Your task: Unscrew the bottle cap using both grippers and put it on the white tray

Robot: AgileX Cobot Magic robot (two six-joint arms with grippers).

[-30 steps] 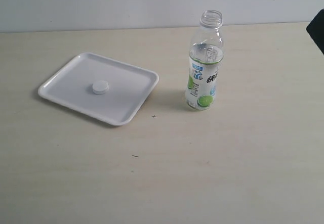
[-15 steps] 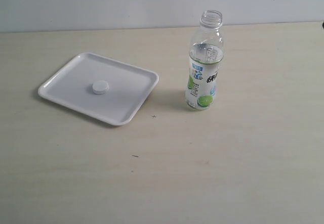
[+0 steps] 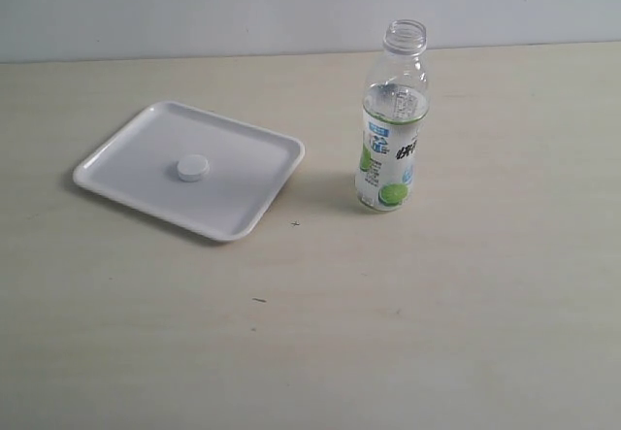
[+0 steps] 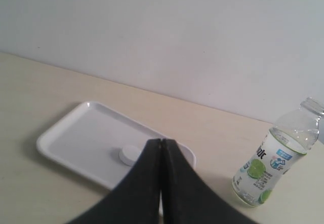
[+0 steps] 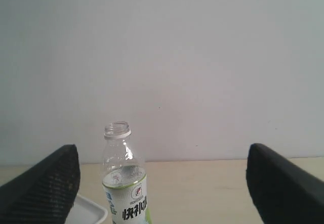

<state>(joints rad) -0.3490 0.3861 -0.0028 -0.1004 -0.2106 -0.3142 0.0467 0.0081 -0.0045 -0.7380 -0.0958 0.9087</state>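
Now the left gripper [image 4: 161,143] has its two fingers pressed flat together and holds nothing. Ahead of it, well apart, lies the white tray [image 3: 233,228], and the bottle cap [image 3: 192,168] sits near the tray's middle. The bottle [image 3: 392,129] stands upright with its neck bare, far out in front of the right gripper [image 5: 162,155], whose fingers are spread wide around nothing. I think the job looks done, and the arms need only rest clear.

- My left gripper [image 4: 161,143] is hanging above the table [image 4: 30,82], fingers pressed together with nothing between them.
- The bottle cap [image 4: 128,155] sits on the white tray [image 4: 66,135], partly behind the fingertips.
- The bottle [image 4: 271,166] is uncapped, beside the tray, not touching.
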